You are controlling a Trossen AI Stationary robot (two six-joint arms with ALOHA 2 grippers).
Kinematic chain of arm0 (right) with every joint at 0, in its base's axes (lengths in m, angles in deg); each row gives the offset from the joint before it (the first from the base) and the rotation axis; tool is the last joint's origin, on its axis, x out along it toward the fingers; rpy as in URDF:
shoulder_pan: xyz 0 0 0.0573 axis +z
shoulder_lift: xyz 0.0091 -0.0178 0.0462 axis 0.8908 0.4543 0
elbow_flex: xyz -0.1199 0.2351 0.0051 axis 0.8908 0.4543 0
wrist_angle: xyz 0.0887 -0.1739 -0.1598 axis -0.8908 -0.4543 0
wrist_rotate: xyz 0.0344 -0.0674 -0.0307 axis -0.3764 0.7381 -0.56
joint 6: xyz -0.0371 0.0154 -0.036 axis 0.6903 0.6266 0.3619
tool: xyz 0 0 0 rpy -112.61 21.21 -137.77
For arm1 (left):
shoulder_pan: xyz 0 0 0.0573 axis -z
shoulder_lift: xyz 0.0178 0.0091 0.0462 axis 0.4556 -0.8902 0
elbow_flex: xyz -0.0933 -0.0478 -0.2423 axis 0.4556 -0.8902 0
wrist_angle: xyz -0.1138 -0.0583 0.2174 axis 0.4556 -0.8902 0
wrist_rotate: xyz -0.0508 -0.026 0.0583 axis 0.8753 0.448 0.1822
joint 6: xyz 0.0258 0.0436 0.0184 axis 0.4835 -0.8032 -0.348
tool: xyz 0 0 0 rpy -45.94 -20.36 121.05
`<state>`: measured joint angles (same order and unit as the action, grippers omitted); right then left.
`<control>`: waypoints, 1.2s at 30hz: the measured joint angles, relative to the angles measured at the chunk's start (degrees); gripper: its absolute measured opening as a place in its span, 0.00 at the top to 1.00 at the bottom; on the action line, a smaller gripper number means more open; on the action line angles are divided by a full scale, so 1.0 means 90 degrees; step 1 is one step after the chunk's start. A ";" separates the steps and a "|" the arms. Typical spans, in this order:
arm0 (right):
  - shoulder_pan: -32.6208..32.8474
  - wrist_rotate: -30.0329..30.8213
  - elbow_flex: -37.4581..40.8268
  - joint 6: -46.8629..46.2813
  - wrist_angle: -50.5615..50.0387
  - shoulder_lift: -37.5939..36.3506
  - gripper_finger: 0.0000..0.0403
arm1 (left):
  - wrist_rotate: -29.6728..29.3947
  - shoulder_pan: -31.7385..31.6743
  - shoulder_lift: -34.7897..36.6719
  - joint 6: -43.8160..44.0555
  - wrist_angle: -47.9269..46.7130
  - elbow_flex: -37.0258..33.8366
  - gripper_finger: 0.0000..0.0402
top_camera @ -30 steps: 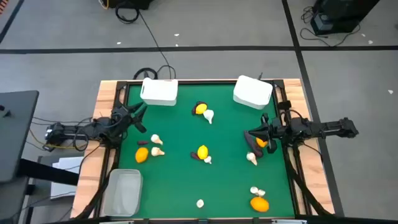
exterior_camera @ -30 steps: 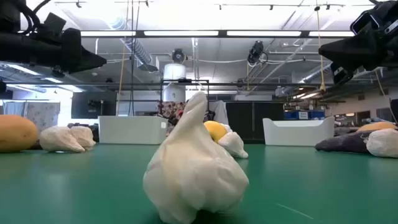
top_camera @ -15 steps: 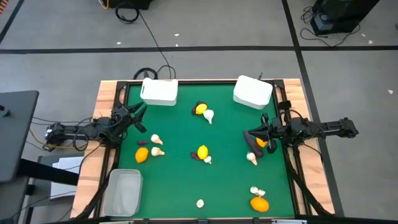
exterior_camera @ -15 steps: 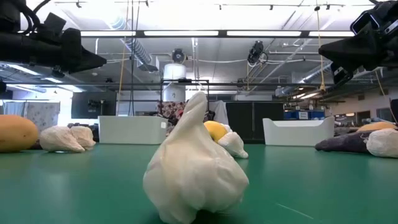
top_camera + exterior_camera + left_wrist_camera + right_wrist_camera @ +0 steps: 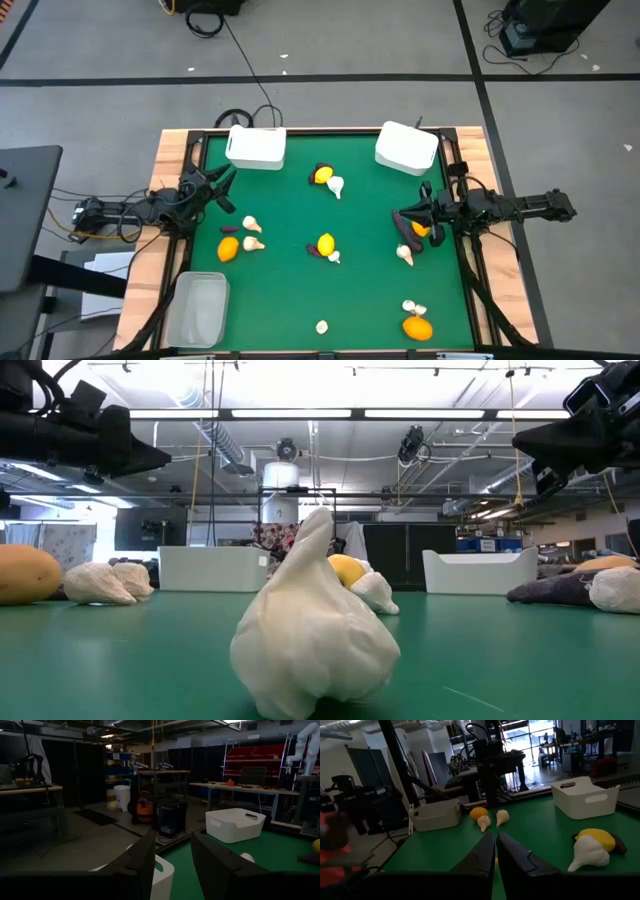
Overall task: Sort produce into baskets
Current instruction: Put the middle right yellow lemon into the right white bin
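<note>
On the green table mat [image 5: 290, 290], the translucent greyish plastic bin [image 5: 200, 308] sits nearest, at 7 o'clock, holding nothing visible. A cream-white garlic bulb [image 5: 312, 635] at the near edge fills the low view, hiding much behind it. At 5 o'clock lie an orange citrus fruit [image 5: 417, 327] and two small white bulbs [image 5: 412, 307]. Mid-table, a yellow citrus [image 5: 326, 243] touches a dark purple eggplant piece [image 5: 314, 251].

The right gripper [image 5: 404, 214] hangs at 3 o'clock, its fingers [image 5: 485, 851] almost together with only a sliver of gap, holding nothing; an orange fruit [image 5: 421, 229] and a purple piece [image 5: 405, 231] lie just beside and partly under it. The left gripper [image 5: 226, 180] hovers at 9 o'clock, fingers [image 5: 142, 860] parted, empty; an orange citrus [image 5: 229, 248] and two bulbs [image 5: 252, 233] lie near it toward 6 o'clock.

Farthest, two opaque white rectangular bins, the left one [image 5: 256, 147] at 11 o'clock and the right one [image 5: 407, 147] at 1 o'clock, look empty from above.
</note>
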<state>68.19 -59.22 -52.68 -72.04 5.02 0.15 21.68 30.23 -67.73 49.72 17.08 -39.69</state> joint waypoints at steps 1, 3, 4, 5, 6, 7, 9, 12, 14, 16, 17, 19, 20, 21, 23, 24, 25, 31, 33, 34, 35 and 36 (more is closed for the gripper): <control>0.0000 0.0023 0.0000 0.0237 0.0037 0.0002 0.92 | 0.0001 -0.0001 0.0000 0.0002 0.0000 0.0001 0.67; 0.0000 0.0078 -0.0002 0.0640 0.0097 0.0000 0.92 | 0.0002 -0.0001 0.0000 0.0002 -0.0002 0.0000 0.67; 0.0000 0.0107 -0.0002 0.0752 0.0091 0.0000 0.92 | 0.0000 0.0000 0.0000 0.0002 -0.0001 0.0001 0.67; 0.0000 0.0130 -0.0002 0.0793 0.0088 0.0000 0.92 | 0.0002 0.0001 0.0000 0.0002 -0.0002 0.0002 0.67; 0.0000 0.0141 -0.0002 0.0792 0.0088 0.0000 0.92 | 0.0002 -0.0001 0.0000 0.0002 0.0000 0.0000 0.67; 0.0000 0.0141 -0.0002 0.0771 0.0090 0.0000 0.92 | 0.0000 0.0001 0.0000 0.0001 0.0000 0.0001 0.67; 0.0000 0.0139 -0.0002 0.0739 0.0088 0.0000 0.92 | 0.0000 -0.0001 0.0000 0.0002 0.0000 0.0001 0.67; 0.0000 0.0153 -0.0002 0.0737 0.0086 0.0000 0.92 | 0.0002 0.0000 0.0000 0.0002 0.0051 0.0002 0.67; 0.0000 0.0166 -0.0001 0.0742 0.0113 0.0000 0.92 | 0.0002 -0.0001 0.0000 0.0002 0.0245 0.0002 0.67; -0.0005 0.0190 0.0020 0.0912 0.0478 0.0031 0.92 | 0.0002 -0.0001 0.0002 0.0022 0.0371 0.0001 0.67; -0.0005 0.0192 0.0020 0.0929 0.0662 0.0031 0.92 | 0.0002 -0.0001 0.0001 0.0020 0.0381 0.0000 0.67; -0.0005 0.0187 0.0021 0.0780 0.1064 0.0031 0.92 | 0.0002 -0.0001 0.0002 0.0024 0.0379 0.0002 0.67; -0.0005 0.0187 0.0022 0.0669 0.1256 0.0031 0.92 | 0.0002 0.0001 0.0002 0.0062 0.0377 0.0000 0.67; -0.0006 0.0239 0.0023 0.0637 0.1472 0.0031 0.92 | 0.0002 -0.0001 0.0000 0.0153 0.0377 0.0001 0.67; -0.0042 0.0955 0.0034 0.1120 0.2065 0.0051 0.92 | 0.0002 0.0000 0.0001 0.0412 0.0388 0.0001 0.67; -0.0074 0.1610 0.0031 0.1474 0.2397 0.0070 0.92 | 0.0002 -0.0001 0.0002 0.0475 0.0421 0.0002 0.67; -0.0094 0.2224 0.0027 0.1677 0.2575 0.0068 0.92 | -0.0003 -0.0019 0.0000 0.0408 0.0529 0.0001 0.67; -0.0249 0.4121 -0.0060 0.0706 0.1497 0.0333 0.92 | -0.0068 -0.0054 0.0001 0.0012 0.1163 0.0002 0.67; -0.0299 0.3750 -0.0260 -0.0041 0.0712 0.0571 0.92 | -0.0081 -0.0054 0.0002 0.0200 0.1203 0.0000 0.67; -0.0327 0.3399 -0.0400 -0.0381 0.0388 0.0715 0.92 | -0.0078 -0.0054 -0.0001 0.0351 0.1175 0.0000 0.67; -0.0364 0.2969 -0.0545 -0.0622 0.0155 0.0876 0.92 | -0.0070 -0.0054 -0.0022 0.0505 0.1142 0.0002 0.67; -0.0392 0.2557 -0.0695 -0.0830 -0.0033 0.1057 0.92 | -0.0016 -0.0057 -0.0102 0.0623 0.1127 0.0002 0.67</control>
<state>64.66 -36.21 -58.93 -79.52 4.72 9.66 21.54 29.71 -68.66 55.33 27.22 -39.67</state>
